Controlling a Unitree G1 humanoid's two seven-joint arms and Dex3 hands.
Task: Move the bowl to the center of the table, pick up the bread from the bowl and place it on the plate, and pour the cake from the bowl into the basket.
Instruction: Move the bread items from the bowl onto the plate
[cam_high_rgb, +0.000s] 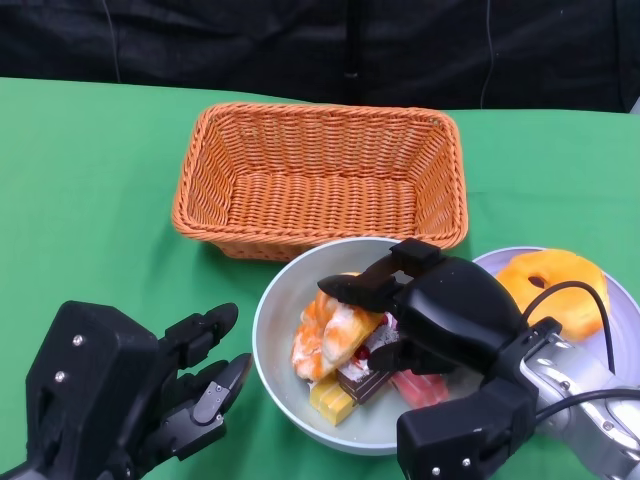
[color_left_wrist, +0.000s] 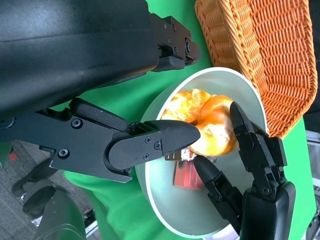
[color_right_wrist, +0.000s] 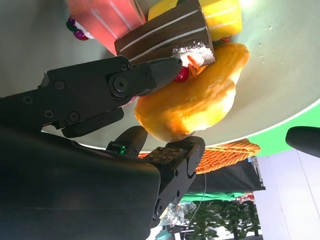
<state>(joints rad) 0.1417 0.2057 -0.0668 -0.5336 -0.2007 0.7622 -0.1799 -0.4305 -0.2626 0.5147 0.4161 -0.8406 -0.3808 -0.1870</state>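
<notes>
The bread (cam_high_rgb: 330, 335), a glazed orange-and-white roll, lies in the left half of the pale bowl (cam_high_rgb: 275, 345), leaning on a chocolate cake slice (cam_high_rgb: 362, 382), a yellow slice (cam_high_rgb: 330, 400) and a pink slice (cam_high_rgb: 420, 388). We judge it light and soft, likely to dent under a hard squeeze, its shiny crust perhaps slippery; across its plump middle looks the place to take it. Our right hand (cam_high_rgb: 425, 310) reaches into the bowl from the near right, fingers parted around the roll: the wrist view shows one fingertip (color_right_wrist: 165, 67) at the cake-side flank and another (color_right_wrist: 187, 150) under the far flank, but we cannot tell whether they already press it. The bowl sits near the table's front edge, just before the empty orange wicker basket (cam_high_rgb: 320, 175). At the right edge the plate (cam_high_rgb: 625, 330) carries a glazed doughnut (cam_high_rgb: 555, 285). Our left hand (cam_high_rgb: 190, 380) hovers over the green cloth (cam_high_rgb: 90, 200) beside the bowl, fingers spread, holding nothing.
</notes>
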